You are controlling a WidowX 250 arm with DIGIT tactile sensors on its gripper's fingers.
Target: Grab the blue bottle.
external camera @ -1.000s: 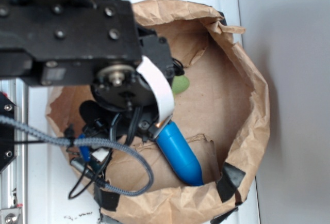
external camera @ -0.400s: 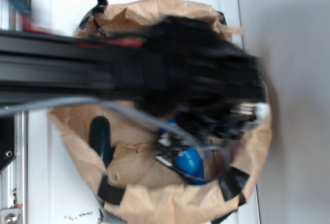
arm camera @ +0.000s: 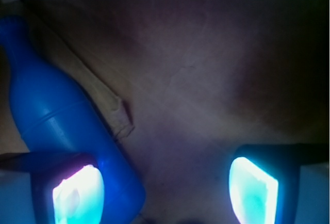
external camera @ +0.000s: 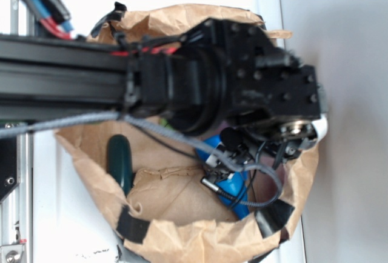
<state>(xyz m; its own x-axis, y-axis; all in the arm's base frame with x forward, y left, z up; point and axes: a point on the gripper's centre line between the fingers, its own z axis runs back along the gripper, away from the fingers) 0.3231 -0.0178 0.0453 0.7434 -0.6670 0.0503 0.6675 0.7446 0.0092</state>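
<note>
brown paper bag (external camera: 303, 172) fills most of the exterior view, mouth up and sitting on a white lidded bin (external camera: 79, 214), and my arm (external camera: 66, 84) reaches across it from the left of the picture with the wrist block over the bag's right half. down in the bag, the dark green bottle (external camera: 119, 160) lies at the left, well apart from where i am working. the blue bottle (arm camera: 56, 115) is what i want: from outside i only catch slivers of it under the cables, low and right in the bag, but the wrist camera shows it plainly, lying on the paper floor with its narrow neck toward the top left of that picture and its wide body running down to the bottom left.

the gripper (arm camera: 165, 188) is released, jaws spread wide with the blue bottle's fat end partly between them, at the left. the left-hand fingertip (arm camera: 77, 193) sits right at the bottle's fat end, overlapping it in the picture; whether it touches i cannot tell. so the bottle lies mostly to the left of the gap, its fat end reaching into it, its long axis running diagonally away from me. my read is that i need to shift sideways toward it before closing, or the finger will just nudge it.
</note>
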